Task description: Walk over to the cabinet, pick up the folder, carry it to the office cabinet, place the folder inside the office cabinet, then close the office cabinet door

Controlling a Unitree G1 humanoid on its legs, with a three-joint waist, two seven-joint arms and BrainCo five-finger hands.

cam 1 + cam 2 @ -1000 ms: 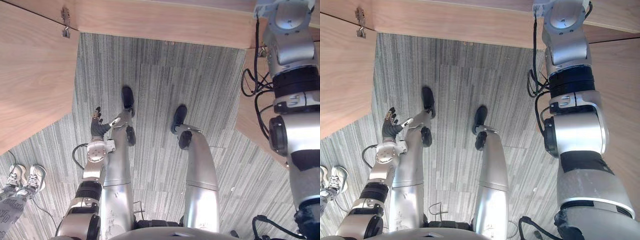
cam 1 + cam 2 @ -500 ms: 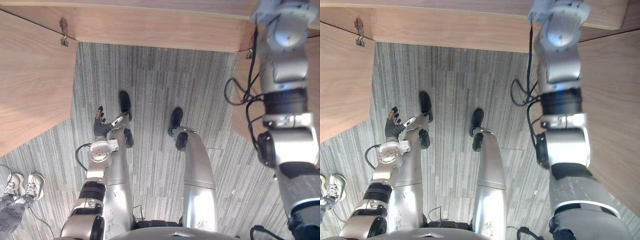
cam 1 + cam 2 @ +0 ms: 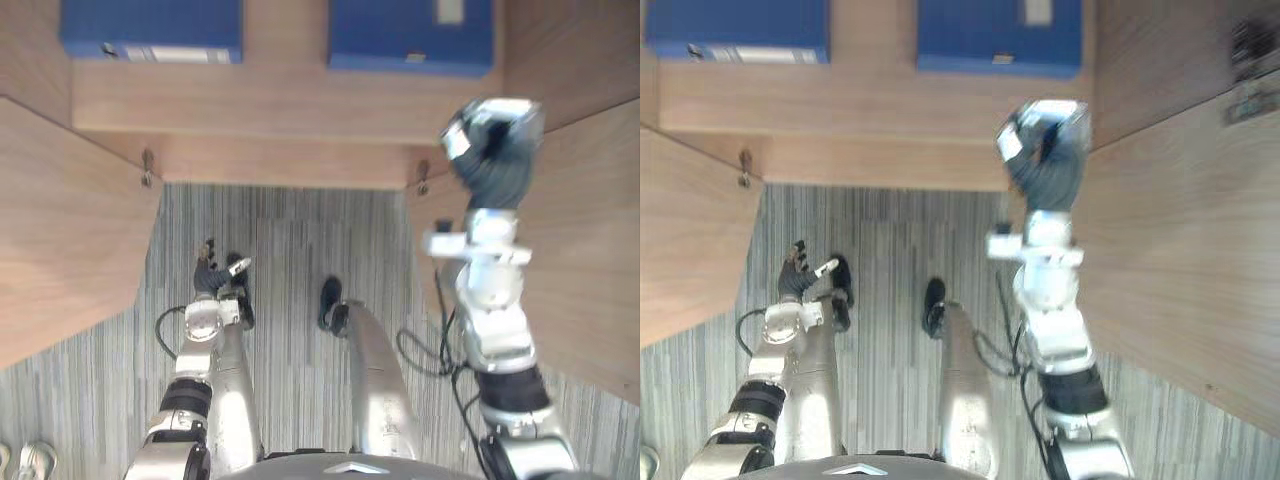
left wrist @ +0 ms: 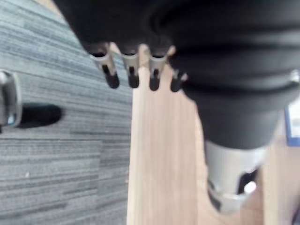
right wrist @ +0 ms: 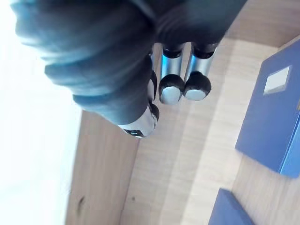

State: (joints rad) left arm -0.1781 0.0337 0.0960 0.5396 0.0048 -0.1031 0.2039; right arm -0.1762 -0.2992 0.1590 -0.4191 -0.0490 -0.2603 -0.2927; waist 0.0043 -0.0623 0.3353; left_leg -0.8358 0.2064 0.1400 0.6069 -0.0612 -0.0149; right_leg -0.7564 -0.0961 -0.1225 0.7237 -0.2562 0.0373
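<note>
Inspection at the open cabinet. Two blue folders lie on the shelf inside: the left folder and the right folder, well apart. I cannot tell which of them is the one I was to deliver.

My right hand is raised in front of the shelf edge, just beside the right door. Its fingers are curled shut and hold nothing. My left hand hangs low over the carpet, with its fingers relaxed and apart, also empty.

Finding: with both hands free and the folders on the shelf, I judge the fetching, carrying and placing complete. The left door and the right door both stand wide open, so closing them is the work outstanding. The right hand is the better placed to begin.
</note>
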